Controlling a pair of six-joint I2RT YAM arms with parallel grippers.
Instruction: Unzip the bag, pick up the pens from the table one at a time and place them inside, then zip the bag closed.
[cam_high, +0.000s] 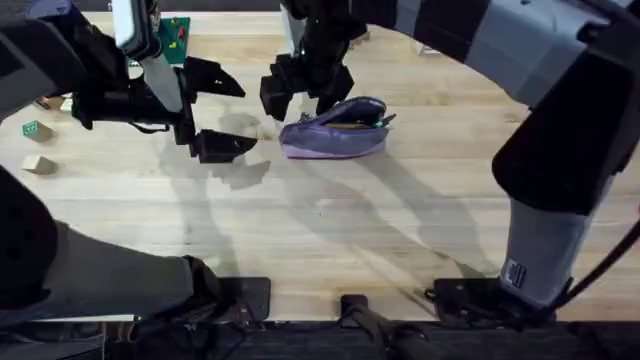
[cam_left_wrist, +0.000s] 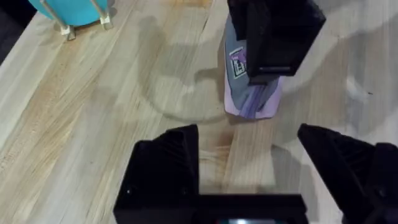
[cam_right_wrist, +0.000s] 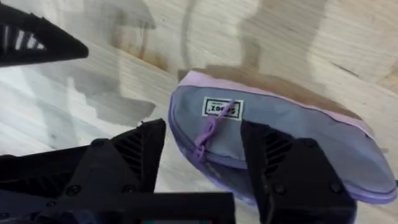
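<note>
I've got the bag (cam_high: 335, 130) lying on the surface (cam_high: 330, 230) w/ its long axis running left-right in the overhead view, mouth looking partly open w/ a dark and a greenish pen tip poking out near its right end. My right fingers (cam_right_wrist: 202, 162) are spread, empty, right over the bag's left end, straddling the zip pull tab (cam_right_wrist: 205, 134), so that arm's nearer for zipping; left fingers (cam_high: 215, 110) also apart, empty, off to the bag's left. White sewn label (cam_right_wrist: 221, 108) by the pull, print too small to read.

The left gripper (cam_high: 222, 112) sits in the upper left of the overhead frame, its jaws spread wide, pointing right. The right gripper (cam_high: 303, 92) hangs at upper centre, fingers parted, its arm sweeping in from the right edge.
</note>
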